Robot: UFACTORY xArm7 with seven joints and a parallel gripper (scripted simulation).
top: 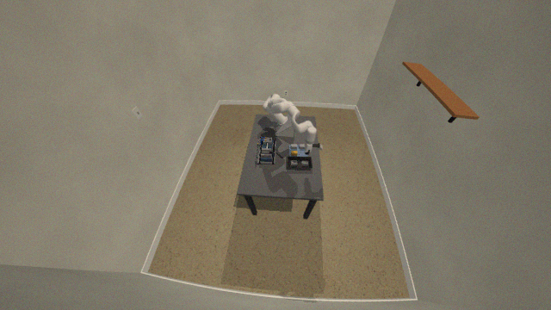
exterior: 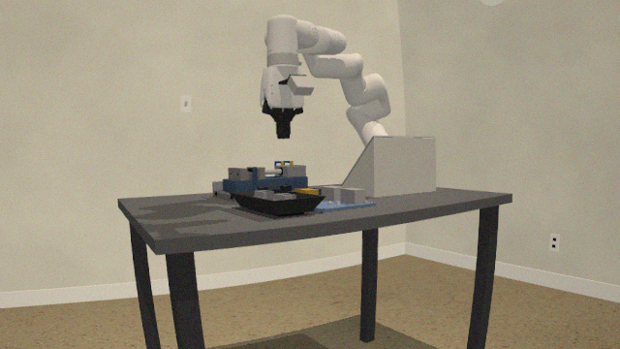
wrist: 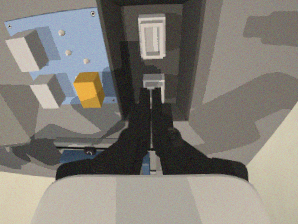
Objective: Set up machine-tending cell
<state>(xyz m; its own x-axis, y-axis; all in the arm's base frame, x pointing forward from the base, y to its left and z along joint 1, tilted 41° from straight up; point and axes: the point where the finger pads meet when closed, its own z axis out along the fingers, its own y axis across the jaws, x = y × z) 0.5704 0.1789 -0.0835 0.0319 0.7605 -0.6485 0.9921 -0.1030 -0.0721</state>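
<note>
My gripper [exterior: 283, 135] is shut on nothing and hangs high in the air above the table, touching nothing. In the wrist view its black fingers [wrist: 152, 96] meet over the dark outfeed tray [wrist: 153, 43]. Two grey finished parts lie in the tray, one farther [wrist: 152, 36] and one nearer [wrist: 153, 83]. To the left is the light-blue infeed plate [wrist: 63, 56] with a brass blank [wrist: 87, 90] and two aluminium blanks [wrist: 23, 52] [wrist: 47, 90]. The blue vise [exterior: 266, 180] stands behind the tray [exterior: 278, 201]; I cannot tell what is in its opening.
The arm's grey wedge-shaped pedestal [exterior: 394, 165] stands at the back right of the table. In the overhead view the vise [top: 264, 146] is left of the infeed plate [top: 297, 150] and tray [top: 299, 163]. An orange wall shelf [top: 439, 90] is far off.
</note>
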